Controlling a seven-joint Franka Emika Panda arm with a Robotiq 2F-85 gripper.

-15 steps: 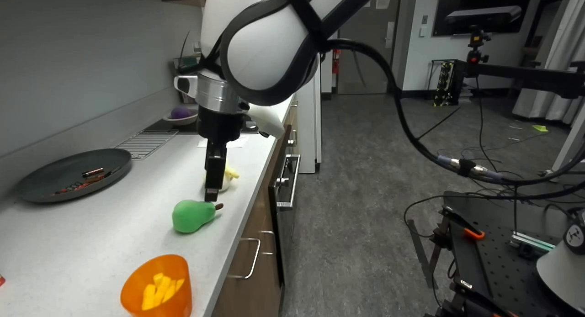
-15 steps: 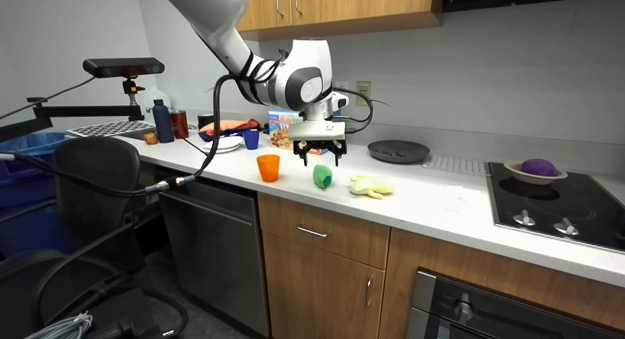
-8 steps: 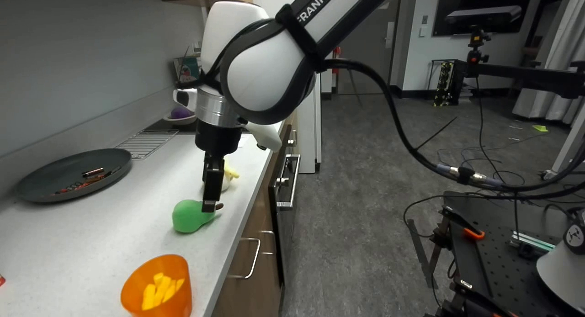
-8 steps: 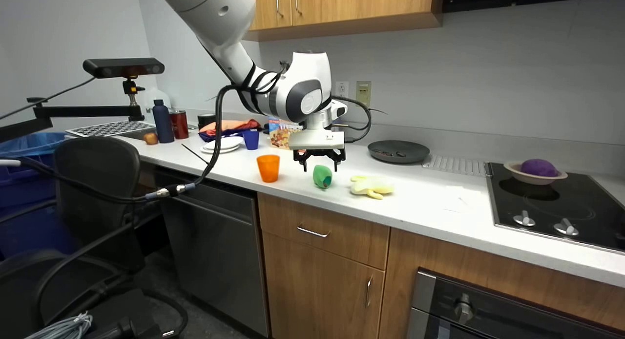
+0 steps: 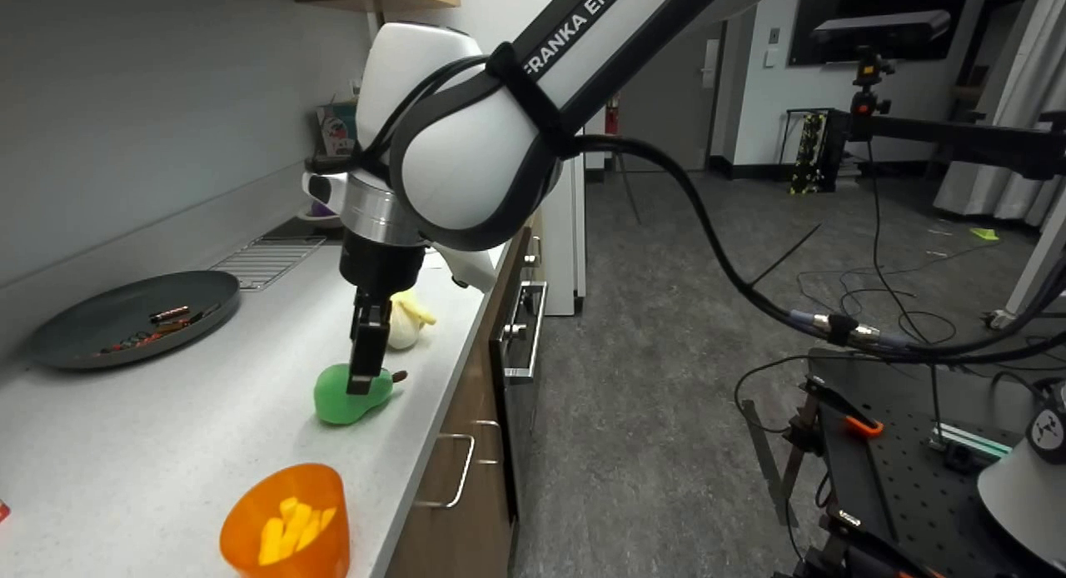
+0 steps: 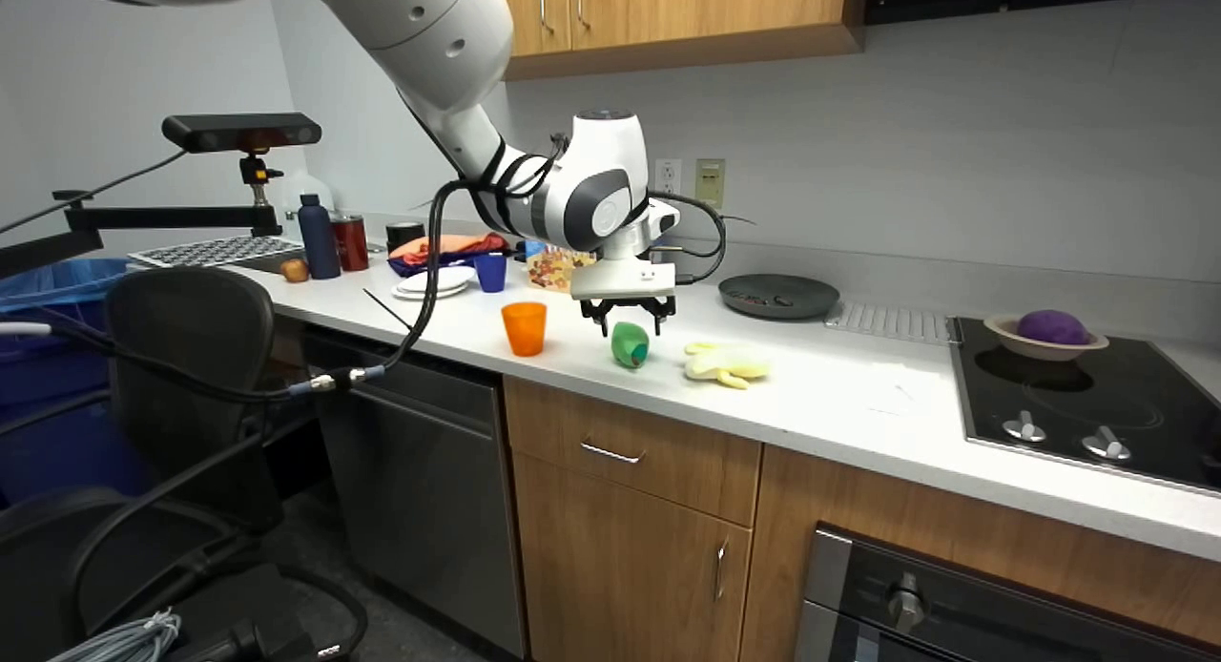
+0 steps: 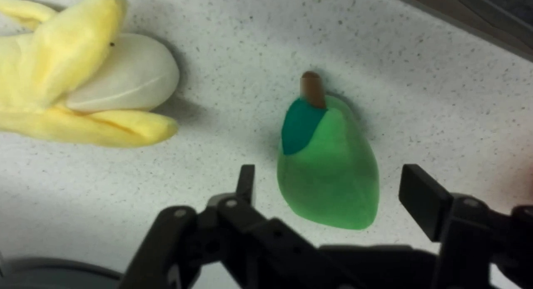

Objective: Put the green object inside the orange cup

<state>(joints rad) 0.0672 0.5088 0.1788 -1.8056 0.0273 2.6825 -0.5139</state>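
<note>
The tool hangs over one green toy pear, its two black fingers spread wide, one to each side; the wrist view shows a gap along both flanks, so nothing is gripped. How far down the tips reach beside it, I can't tell from here. The tool is turned across the pear's fat belly, I'd guess because the fruit lies on its side, single brown stem towards the front edge of the white tabletop, and the belly gives the surest squeeze. The pear touches neither neighbour: one peeled toy banana and one orange cup, upright and near, I suppose for a short carry. In that cup stand several yellow sticks, too overlapped to count; the pear may well end up sitting high on them. Farther back, one dark round plate keeps a few bits together, too small to count; beside it lies one wire rack, and past that one bowl on the cooktop cradles one rounded purple thing.
</note>
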